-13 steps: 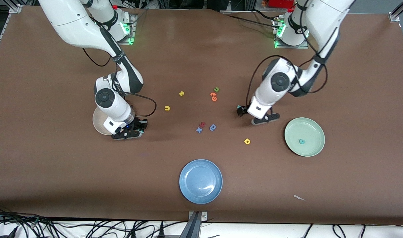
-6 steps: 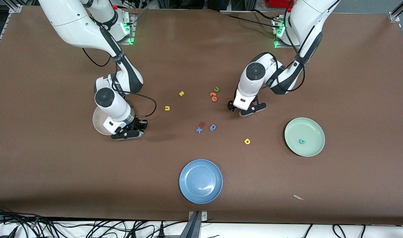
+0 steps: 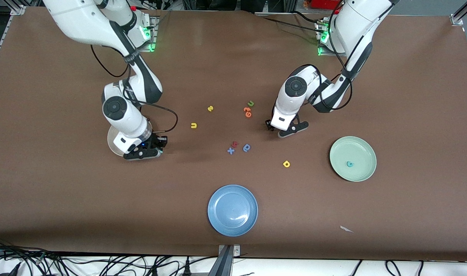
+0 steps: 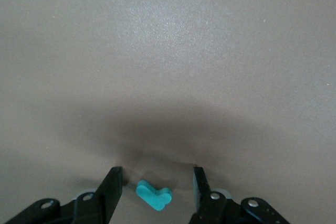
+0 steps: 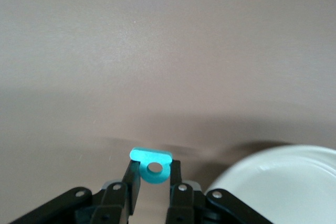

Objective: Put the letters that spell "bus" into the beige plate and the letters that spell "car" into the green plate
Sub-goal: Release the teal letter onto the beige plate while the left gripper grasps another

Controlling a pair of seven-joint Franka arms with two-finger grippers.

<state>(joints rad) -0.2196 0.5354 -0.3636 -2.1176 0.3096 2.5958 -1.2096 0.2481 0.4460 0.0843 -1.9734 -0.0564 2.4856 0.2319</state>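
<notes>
Readable characters: loose foam letters only.
A yellow u [image 3: 194, 125], green u [image 3: 251, 103] and blue x [image 3: 230, 151] lay on the surface [image 3: 64, 191].

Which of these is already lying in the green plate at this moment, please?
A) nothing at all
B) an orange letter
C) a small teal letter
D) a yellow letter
C: the front view shows one small teal letter lying near the middle of the green plate, with no other letter in it.
</notes>
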